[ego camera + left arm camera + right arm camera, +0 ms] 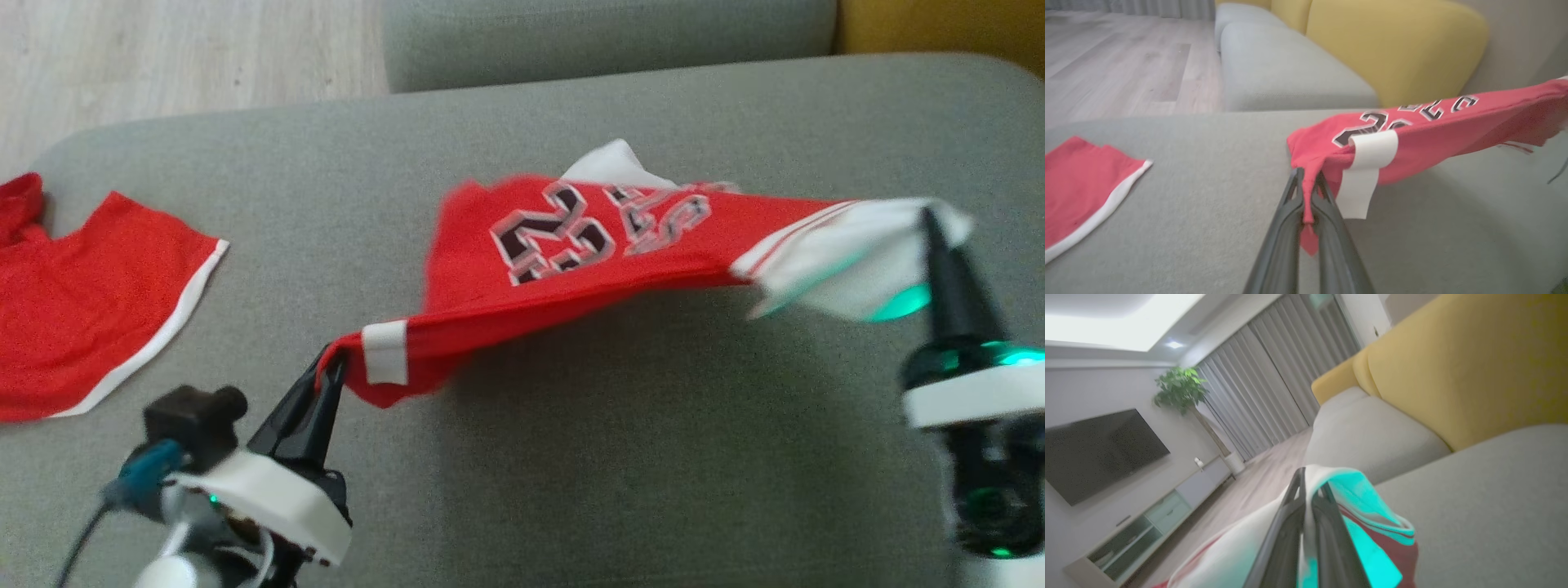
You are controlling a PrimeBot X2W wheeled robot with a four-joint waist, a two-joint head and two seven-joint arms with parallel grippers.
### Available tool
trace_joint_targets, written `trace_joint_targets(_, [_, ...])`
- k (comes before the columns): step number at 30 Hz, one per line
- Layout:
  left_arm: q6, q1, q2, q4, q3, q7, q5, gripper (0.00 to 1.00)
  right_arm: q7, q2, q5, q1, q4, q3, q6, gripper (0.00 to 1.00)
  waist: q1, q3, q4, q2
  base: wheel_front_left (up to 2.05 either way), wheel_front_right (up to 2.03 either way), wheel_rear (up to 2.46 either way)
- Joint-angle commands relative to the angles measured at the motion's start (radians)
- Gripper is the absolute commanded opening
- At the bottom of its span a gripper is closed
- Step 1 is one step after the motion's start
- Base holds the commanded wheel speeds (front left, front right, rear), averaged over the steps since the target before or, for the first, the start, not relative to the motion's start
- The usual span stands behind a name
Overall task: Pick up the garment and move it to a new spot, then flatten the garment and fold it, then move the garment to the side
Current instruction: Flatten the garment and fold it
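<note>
The garment (571, 245) is a red jersey with black-and-white lettering and white trim, stretched in the air above the grey sofa seat (620, 457) between both arms. My left gripper (331, 366) is shut on its red corner beside a white band, seen up close in the left wrist view, gripper (1306, 179) pinching the garment (1412, 130). My right gripper (927, 216) is shut on the white end at the right. In the right wrist view the right gripper (1308, 482) pinches the white cloth of the garment (1367, 506), tinted green by the gripper's light.
A second red piece with white trim (90, 310) lies flat at the seat's left edge. A grey cushion (604, 37) and a yellow backrest (1392, 45) stand behind. Wooden floor (180, 49) lies beyond the seat at the far left.
</note>
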Motion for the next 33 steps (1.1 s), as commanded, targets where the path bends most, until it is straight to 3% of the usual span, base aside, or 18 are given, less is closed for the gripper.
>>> trace_joint_targets(1, [-0.006, -0.023, 0.022, -0.101, 0.048, 0.026, -0.016, 0.00, 0.026, -0.005, 0.030, -0.024, -0.086, -0.010, -0.001, 0.00, 0.0000, -0.019, 0.007, 0.0000, 0.00, 0.00, 0.00])
trace_joint_targets(7, [-0.026, 0.009, 0.054, -0.381, 0.060, 0.144, -0.112, 0.00, 0.144, -0.005, 0.127, -0.035, -0.282, -0.153, -0.001, 0.00, 0.0000, -0.054, 0.014, 0.0000, 0.00, 0.00, 0.00])
trace_joint_targets(13, [-0.052, -0.005, 0.089, -0.582, 0.048, 0.262, -0.221, 0.00, 0.240, -0.005, 0.185, -0.063, -0.431, -0.248, -0.001, 0.00, 0.0000, -0.079, 0.014, 0.0000, 0.00, 0.00, 0.00])
trace_joint_targets(19, [-0.047, -0.115, 0.138, -0.726, 0.093, 0.385, -0.329, 0.00, 0.380, -0.005, 0.230, -0.199, -0.535, -0.320, -0.001, 0.00, 0.0000, -0.071, -0.006, 0.0000, 0.00, 0.00, 0.00])
trace_joint_targets(26, [-0.045, -0.343, 0.175, -0.624, 0.135, 0.467, -0.387, 0.00, 0.503, -0.005, 0.153, -0.415, -0.402, -0.280, -0.001, 0.00, 0.0000, 0.041, -0.019, 0.0000, 0.00, 0.00, 0.00])
trace_joint_targets(30, [-0.060, -0.529, 0.193, -0.432, 0.130, 0.471, -0.347, 0.00, 0.487, -0.005, 0.063, -0.570, -0.225, -0.232, -0.001, 0.00, 0.0000, 0.151, -0.004, 0.0000, 0.00, 0.00, 0.00])
trace_joint_targets(33, [-0.072, -0.706, 0.187, -0.239, 0.104, 0.413, -0.258, 0.00, 0.428, -0.005, -0.003, -0.712, -0.071, -0.196, -0.001, 0.00, 0.0000, 0.222, 0.016, 0.0000, 0.00, 0.00, 0.00])
